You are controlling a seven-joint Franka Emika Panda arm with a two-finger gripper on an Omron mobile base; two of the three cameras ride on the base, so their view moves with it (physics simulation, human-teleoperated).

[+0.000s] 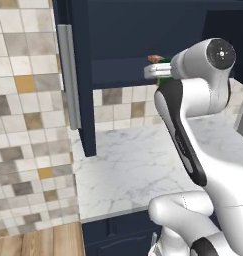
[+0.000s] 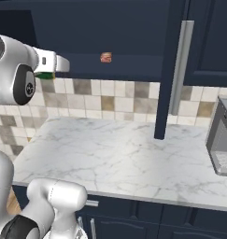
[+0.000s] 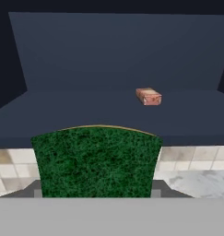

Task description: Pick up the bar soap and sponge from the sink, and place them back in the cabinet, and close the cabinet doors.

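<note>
Hand view: end effector (image 3: 96, 196) closed on the green block-shaped sponge with a yellow edge (image 3: 96, 161), held at the front edge of the open navy-blue wall cabinet (image 3: 109, 55).
Small flat orange-red bar soap (image 3: 149, 96) lies on the cabinet's shelf, beyond the sponge; a navy door with a silver bar handle (image 1: 69, 75) stands open above the white marble table (image 2: 115, 149).

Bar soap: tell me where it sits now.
The bar soap lies on the open cabinet's shelf, beyond and right of the sponge in the gripper.
</note>
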